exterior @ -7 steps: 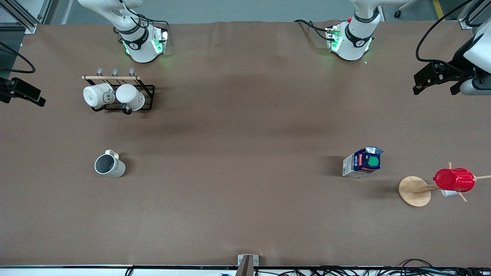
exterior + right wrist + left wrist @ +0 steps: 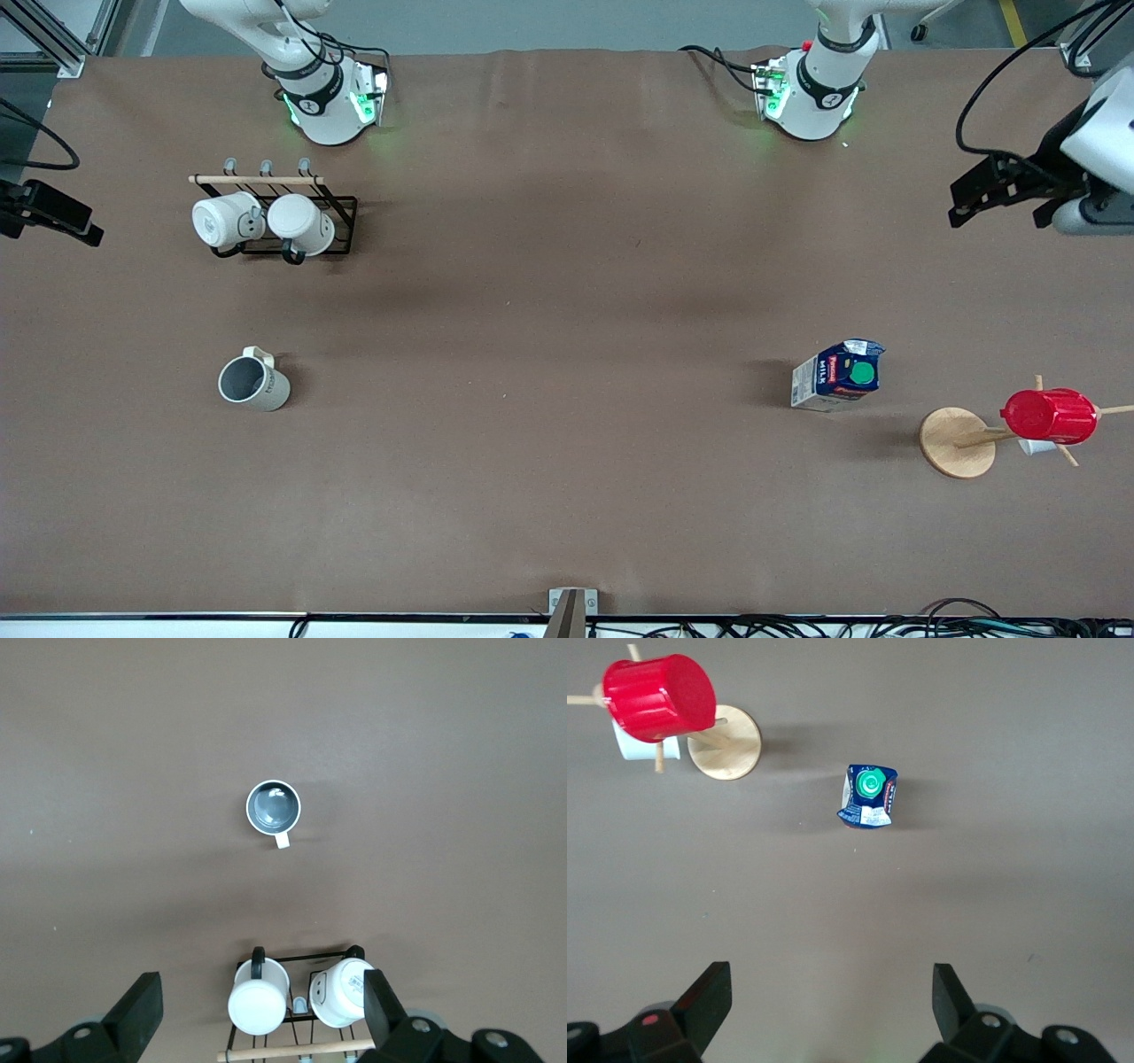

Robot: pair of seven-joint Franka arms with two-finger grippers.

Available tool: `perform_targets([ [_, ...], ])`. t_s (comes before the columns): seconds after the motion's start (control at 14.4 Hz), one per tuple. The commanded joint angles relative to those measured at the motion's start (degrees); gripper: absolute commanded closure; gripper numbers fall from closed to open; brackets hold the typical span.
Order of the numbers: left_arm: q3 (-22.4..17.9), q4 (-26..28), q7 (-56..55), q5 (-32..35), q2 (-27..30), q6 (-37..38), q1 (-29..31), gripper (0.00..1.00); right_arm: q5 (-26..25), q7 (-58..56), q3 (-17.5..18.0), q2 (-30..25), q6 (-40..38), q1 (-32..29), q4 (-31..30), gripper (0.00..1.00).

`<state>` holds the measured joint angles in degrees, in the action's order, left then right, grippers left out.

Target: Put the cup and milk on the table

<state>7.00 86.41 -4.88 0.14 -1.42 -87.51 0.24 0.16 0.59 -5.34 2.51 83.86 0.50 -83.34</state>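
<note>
Cup [image 2: 253,383] upright on table [image 2: 549,354] toward right arm's end, nearer the front camera than rack [image 2: 306,232] with two white mugs [image 2: 261,221]. Milk [image 2: 837,377] upright toward left arm's end, beside wooden stand [image 2: 957,441] carrying red cup [image 2: 1050,416]. Left gripper [image 2: 831,997] and right gripper [image 2: 262,1008] both spread wide, high over table, holding nothing.

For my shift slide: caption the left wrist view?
Open left gripper high over the table, milk upright below, red cup on its wooden stand.
</note>
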Motion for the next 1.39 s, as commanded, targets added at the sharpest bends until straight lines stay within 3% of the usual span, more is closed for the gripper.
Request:
perform_targets([
  [0.0,-0.1,0.1,-0.6,1.0,-5.4,-5.7,-0.5,0.00,0.6,-6.6,-1.3,3.0,1.2,-1.5,-1.9,0.00],
  [0.28,0.1,7.5,0.2,0.9,-10.3,-19.3,-0.7,0.00,0.6,-9.5,-2.0,7.9,9.7,-1.6,-7.6,0.00],
  [0.49,1.4,14.8,0.4,0.9,-11.8,-28.2,-0.5,0.00,0.8,-11.8,-2.0,8.7,25.9,-1.6,-18.9,0.00],
  [0.63,1.6,18.3,0.5,1.0,-12.8,-32.2,-0.4,0.00,1.0,-12.7,-2.0,11.6,34.4,-1.5,-23.2,0.00],
  [0.9,1.6,18.6,0.8,1.2,-15.4,-35.0,-0.8,0.00,2.8,-14.0,-2.0,17.3,48.2,-1.5,-27.7,0.00],
  [1.25,1.6,18.6,1.6,1.6,-17.9,-37.1,-0.9,0.18,2.9,-14.0,-1.8,22.2,59.1,-1.3,-30.6,0.01],
  [1.32,1.7,18.6,1.7,2.7,-18.0,-37.1,-0.9,0.19,2.9,-14.0,-1.8,22.6,59.7,-1.2,-30.7,0.06],
])
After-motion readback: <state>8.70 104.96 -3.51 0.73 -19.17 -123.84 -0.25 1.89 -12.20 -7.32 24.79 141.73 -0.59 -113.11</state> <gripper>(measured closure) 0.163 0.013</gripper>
